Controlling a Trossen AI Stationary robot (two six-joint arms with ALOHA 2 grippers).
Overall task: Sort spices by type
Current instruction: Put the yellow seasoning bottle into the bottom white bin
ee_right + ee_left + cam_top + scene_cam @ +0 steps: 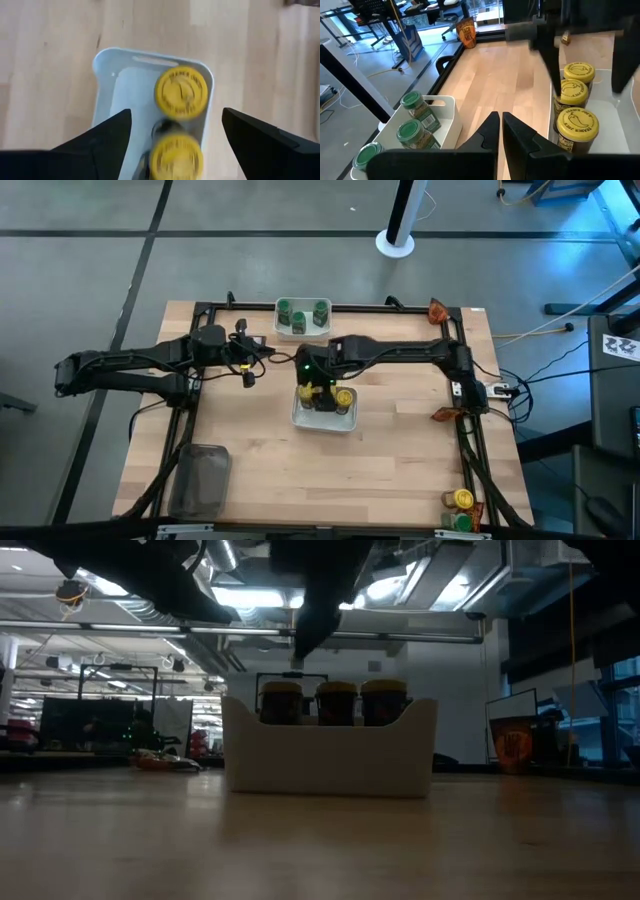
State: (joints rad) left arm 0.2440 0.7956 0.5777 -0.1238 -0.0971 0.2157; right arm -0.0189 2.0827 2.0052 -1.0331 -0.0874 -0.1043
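Three yellow-capped spice jars stand upright in a white bowl at mid-table, also seen in the low view. My right gripper hangs open above this bowl, fingers pointing down and wide apart, holding nothing; the high view shows it over the bowl's left part. Three green-capped jars stand in a second white bowl at the far edge. My left gripper waits shut left of both bowls, clear of the table.
A clear grey tray lies at the near left. Brown-orange packets lie by the right frame rail and at the far right corner. More jars sit at the near right corner. A black frame borders the table.
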